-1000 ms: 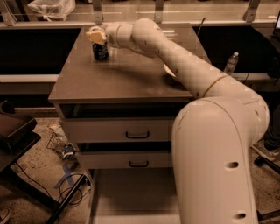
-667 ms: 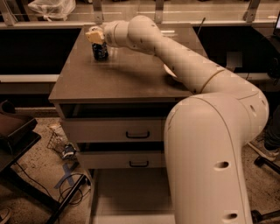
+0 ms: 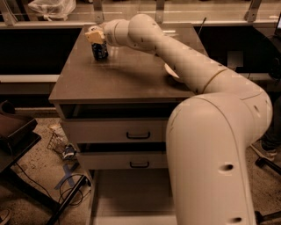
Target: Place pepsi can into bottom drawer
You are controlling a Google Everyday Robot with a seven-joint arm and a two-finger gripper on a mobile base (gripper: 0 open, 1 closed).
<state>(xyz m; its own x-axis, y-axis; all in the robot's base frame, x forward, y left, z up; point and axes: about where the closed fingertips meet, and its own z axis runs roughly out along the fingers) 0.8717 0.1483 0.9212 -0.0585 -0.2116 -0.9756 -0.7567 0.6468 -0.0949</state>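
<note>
The pepsi can, dark blue with pale markings, stands upright near the far left corner of the brown cabinet top. My gripper is closed around the can's upper part, at the end of my long white arm reaching in from the right. The bottom drawer is pulled out below the two upper drawers, a shallow pale tray at the lower middle, partly hidden by my arm's large body.
The two upper drawers with black handles are slightly out. A white plastic bag lies behind the cabinet at top left. Cables and small debris lie on the floor at left. A dark object stands at the left edge.
My arm's body has shifted slightly left in the view. The gripper stays around the can's upper part, which has not moved.
</note>
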